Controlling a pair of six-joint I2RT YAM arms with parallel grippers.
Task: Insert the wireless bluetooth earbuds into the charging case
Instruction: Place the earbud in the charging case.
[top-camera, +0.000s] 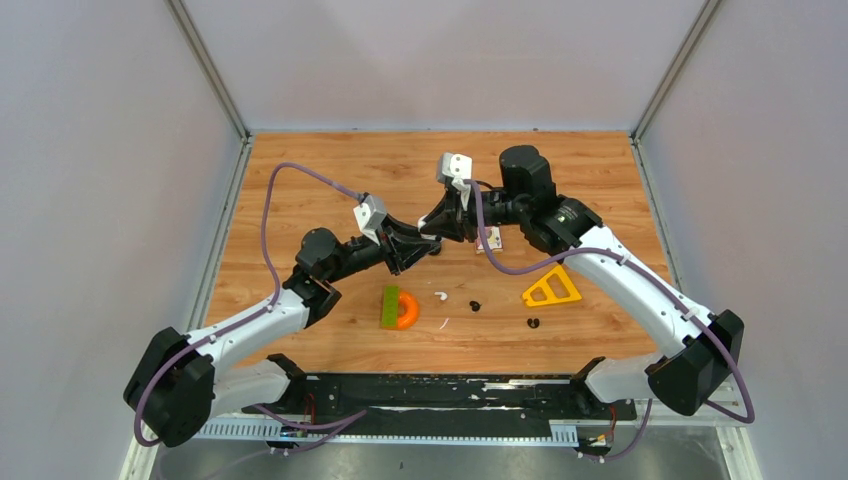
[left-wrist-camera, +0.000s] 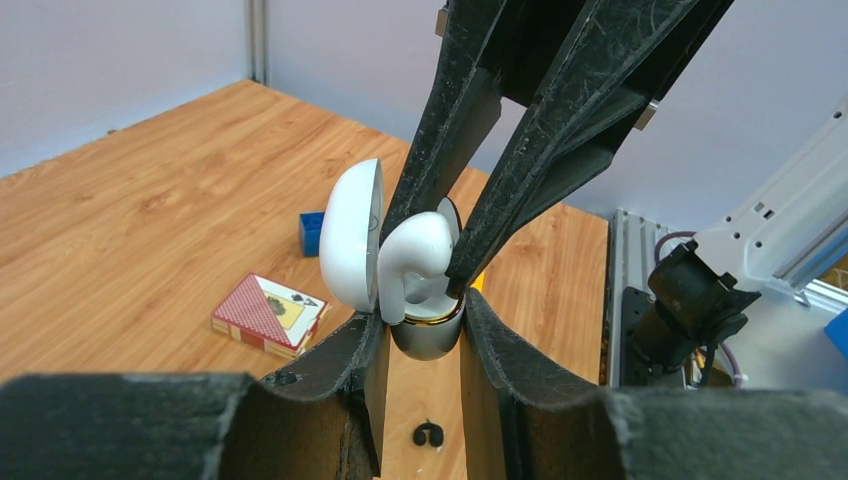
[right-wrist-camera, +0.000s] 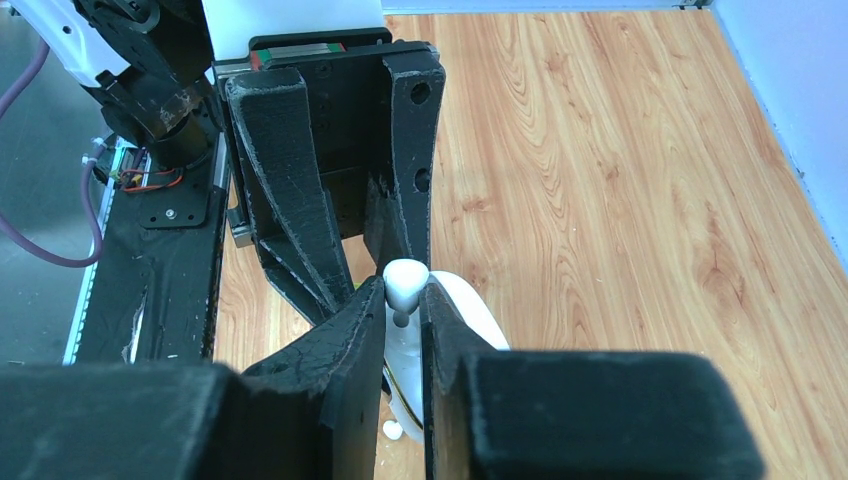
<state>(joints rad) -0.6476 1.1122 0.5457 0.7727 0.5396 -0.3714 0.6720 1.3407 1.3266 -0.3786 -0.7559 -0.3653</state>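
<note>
My left gripper (left-wrist-camera: 423, 312) is shut on the base of the white charging case (left-wrist-camera: 428, 340), held above the table with its lid (left-wrist-camera: 350, 235) hinged open to the left. My right gripper (right-wrist-camera: 404, 292) comes from the opposite side, shut on a white stemmed earbud (right-wrist-camera: 405, 281). That earbud (left-wrist-camera: 416, 250) sits at the case's open mouth, its stem reaching down inside. In the top view both grippers meet mid-table, left (top-camera: 430, 244) and right (top-camera: 440, 222). On the wood lie another white earbud (top-camera: 440, 296) and two black earbuds (top-camera: 474, 304) (top-camera: 533, 323).
A green and orange ring toy (top-camera: 398, 308) lies in front of the left gripper. A yellow triangle (top-camera: 551, 288) lies under the right arm. A card deck (left-wrist-camera: 268, 313) and a blue block (left-wrist-camera: 311, 232) sit under the right arm. A thin white sliver (top-camera: 443, 324) lies near the front.
</note>
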